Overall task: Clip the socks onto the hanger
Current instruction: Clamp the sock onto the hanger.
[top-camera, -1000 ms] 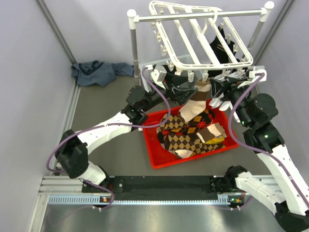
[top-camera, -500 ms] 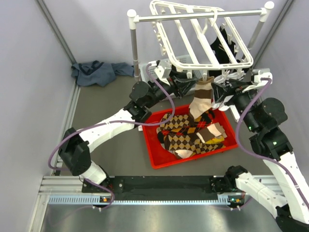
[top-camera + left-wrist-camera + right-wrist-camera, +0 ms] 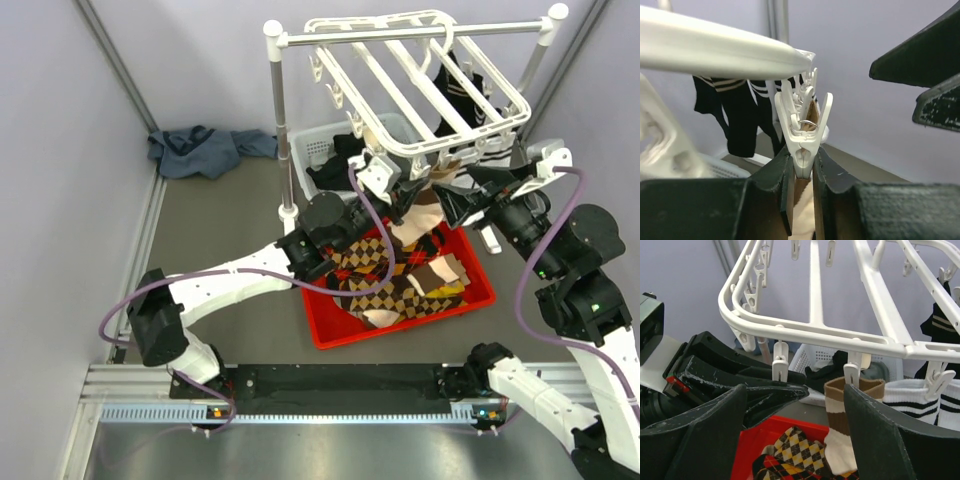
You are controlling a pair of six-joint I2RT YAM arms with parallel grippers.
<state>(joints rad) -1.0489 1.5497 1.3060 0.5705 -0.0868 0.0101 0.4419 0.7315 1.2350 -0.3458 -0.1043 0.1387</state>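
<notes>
Sock hangs vertically from a front-edge hanger clip, the empty clip beside it pinched between the narrowed left gripper jaws; right gripper gapes empty nearby.

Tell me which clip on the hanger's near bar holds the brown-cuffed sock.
The middle clip in the right wrist view, biting the brown-cuffed sock. Left of it hangs an empty clip; right of it, the end clip grips a white striped sock.

Top cam: high behind rig, looks down; hanger far at 12–1 o'clock. L wrist cam: v close, level, on one clip. R wrist cam: close, tilted slightly down at hanger. All 3 share hanger's near edge
</notes>
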